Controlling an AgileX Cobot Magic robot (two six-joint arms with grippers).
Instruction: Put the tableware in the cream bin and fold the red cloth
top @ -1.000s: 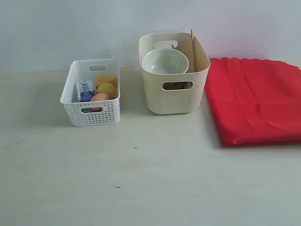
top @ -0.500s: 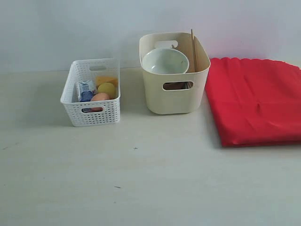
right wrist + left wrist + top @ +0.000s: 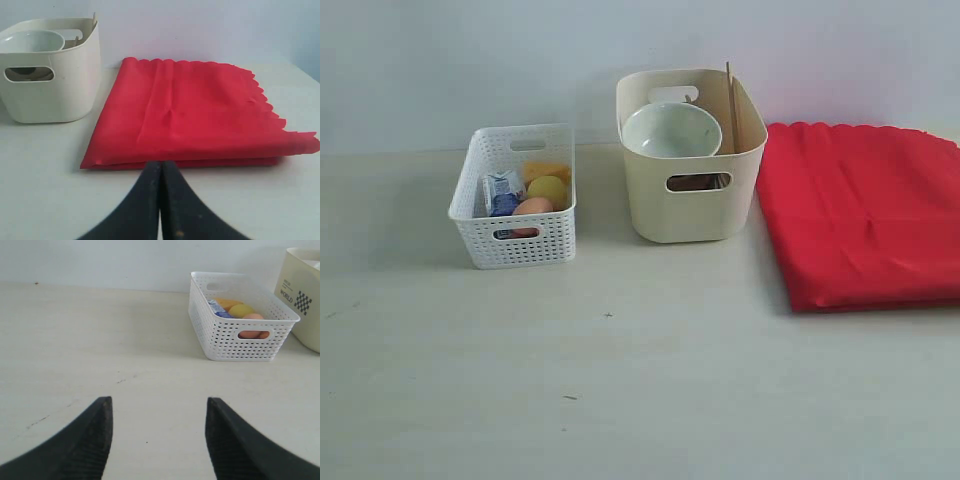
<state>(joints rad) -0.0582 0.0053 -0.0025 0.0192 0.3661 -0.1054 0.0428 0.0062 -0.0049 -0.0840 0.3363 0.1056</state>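
The cream bin (image 3: 690, 205) stands at the back centre, holding the pale green bowl (image 3: 670, 130) and upright wooden chopsticks (image 3: 730, 100); something dark shows through its handle cut-out. The bin also appears in the right wrist view (image 3: 55, 90) with the bowl (image 3: 32, 41) inside. The red cloth (image 3: 865, 215) lies folded flat to the right of the bin, scalloped edges stacked (image 3: 200, 115). My right gripper (image 3: 160, 167) is shut with nothing in it, raised well back from the cloth's near fold. My left gripper (image 3: 159, 407) is open over bare table. Neither gripper shows in the exterior view.
A white lattice basket (image 3: 515, 235) left of the bin holds a blue-white carton (image 3: 502, 192), a lemon (image 3: 547, 188) and other food. In the left wrist view the basket (image 3: 240, 342) sits ahead beside the bin's corner (image 3: 302, 300).
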